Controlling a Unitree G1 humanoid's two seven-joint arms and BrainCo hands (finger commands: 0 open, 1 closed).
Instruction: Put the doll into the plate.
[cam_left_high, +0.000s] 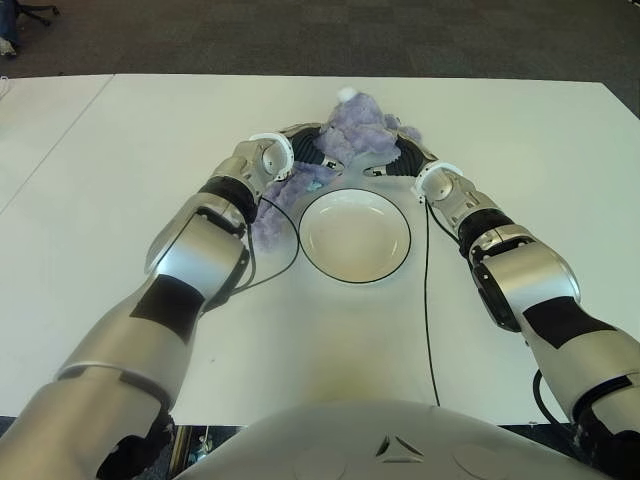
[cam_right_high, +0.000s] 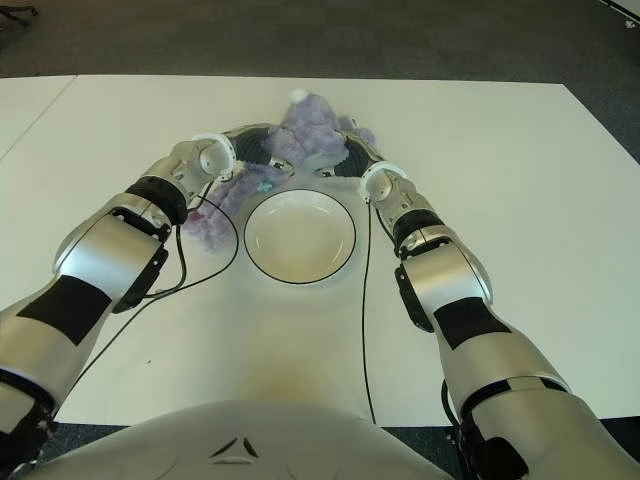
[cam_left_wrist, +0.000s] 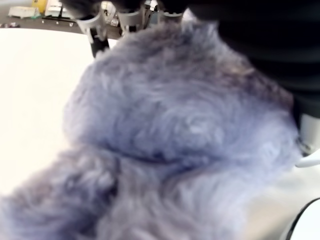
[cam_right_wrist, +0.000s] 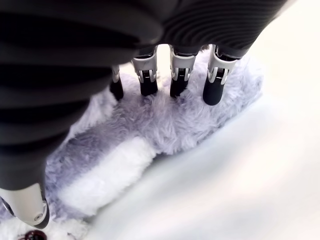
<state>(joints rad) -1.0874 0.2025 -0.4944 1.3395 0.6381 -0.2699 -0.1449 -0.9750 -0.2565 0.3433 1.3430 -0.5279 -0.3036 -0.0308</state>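
A fluffy purple doll (cam_left_high: 360, 125) with a white tip rests just behind the far rim of the white plate (cam_left_high: 355, 240). Its lower part trails down beside my left forearm, left of the plate. My left hand (cam_left_high: 300, 145) is open around the doll from the left. The fur fills the left wrist view (cam_left_wrist: 175, 125), with fingertips (cam_left_wrist: 129, 17) showing beyond it. My right hand (cam_left_high: 405, 160) is open around it from the right. There the fingers (cam_right_wrist: 149, 80) press into the doll (cam_right_wrist: 165, 120). Nothing lies in the plate.
The white table (cam_left_high: 520, 150) stretches wide on both sides, with a seam to a second tabletop (cam_left_high: 40, 120) at the left. Black cables (cam_left_high: 428, 300) run from both wrists across the table beside the plate. Dark carpet (cam_left_high: 320, 35) lies beyond the far edge.
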